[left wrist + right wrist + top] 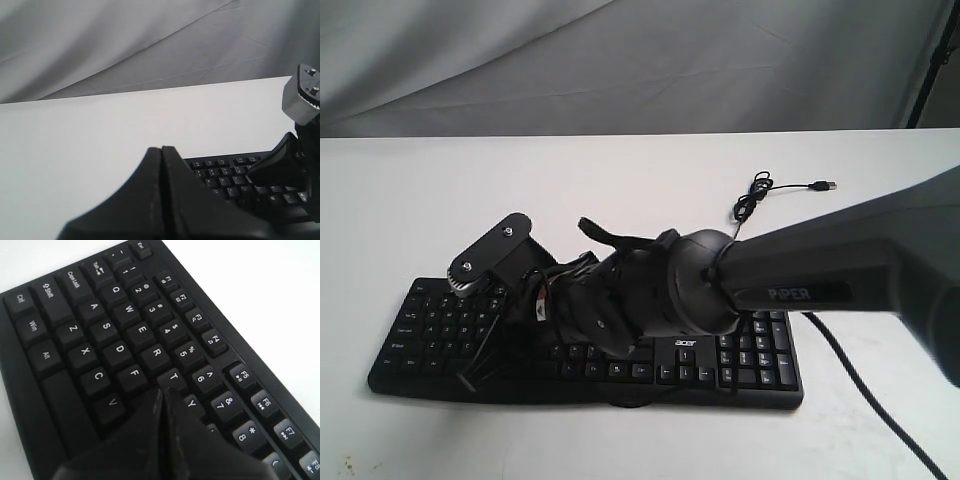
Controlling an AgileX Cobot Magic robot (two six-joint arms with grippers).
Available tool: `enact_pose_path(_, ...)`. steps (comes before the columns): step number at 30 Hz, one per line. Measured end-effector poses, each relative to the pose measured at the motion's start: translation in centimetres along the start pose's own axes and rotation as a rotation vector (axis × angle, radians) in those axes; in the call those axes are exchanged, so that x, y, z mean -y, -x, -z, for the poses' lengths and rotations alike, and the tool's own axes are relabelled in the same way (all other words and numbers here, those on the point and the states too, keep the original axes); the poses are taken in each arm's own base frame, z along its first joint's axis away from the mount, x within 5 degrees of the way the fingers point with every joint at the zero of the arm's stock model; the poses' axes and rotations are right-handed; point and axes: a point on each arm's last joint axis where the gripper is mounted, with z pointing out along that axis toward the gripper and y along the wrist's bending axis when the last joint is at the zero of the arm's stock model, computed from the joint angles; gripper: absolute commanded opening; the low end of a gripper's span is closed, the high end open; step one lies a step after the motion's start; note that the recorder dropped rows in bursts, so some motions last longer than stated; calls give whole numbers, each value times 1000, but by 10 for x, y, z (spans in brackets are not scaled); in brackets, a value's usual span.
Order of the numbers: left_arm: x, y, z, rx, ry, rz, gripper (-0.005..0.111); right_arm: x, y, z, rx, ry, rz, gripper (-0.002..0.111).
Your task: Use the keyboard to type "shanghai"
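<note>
The black keyboard (752,362) lies flat on the white table near its front edge, with the acer logo showing. My right arm reaches across it from the right. My right gripper (483,358) points down at the left half of the keys. In the right wrist view this gripper (163,390) is shut, its tips just below the T key (172,376) and beside Y, hiding the key beneath; contact cannot be told. My left gripper (162,148) is shut with nothing in it, off the left end of the keyboard (225,176). It does not show in the exterior view.
The keyboard's thin cable (755,195) lies coiled behind it, its USB plug (825,186) loose on the table. A thicker black cable (870,400) runs off at the front right. A grey cloth (620,60) hangs behind the table.
</note>
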Motion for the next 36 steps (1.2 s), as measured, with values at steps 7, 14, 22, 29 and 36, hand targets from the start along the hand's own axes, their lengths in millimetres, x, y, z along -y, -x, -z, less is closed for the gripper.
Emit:
enact_pose_path(7,0,0,0,0,0,0,0,2,0,0,-4,-4,-4,0)
enact_pose_path(14,0,0,0,0,0,0,0,2,-1,0,-6,-3,-1,0)
enact_pose_path(22,0,0,0,0,0,0,0,2,-3,-3,-15,-3,-2,0)
enact_pose_path(29,0,0,0,0,0,0,0,2,-9,-10,-18,-4,-2,0)
enact_pose_path(36,0,0,0,0,0,0,0,2,-8,-10,-10,-5,2,0)
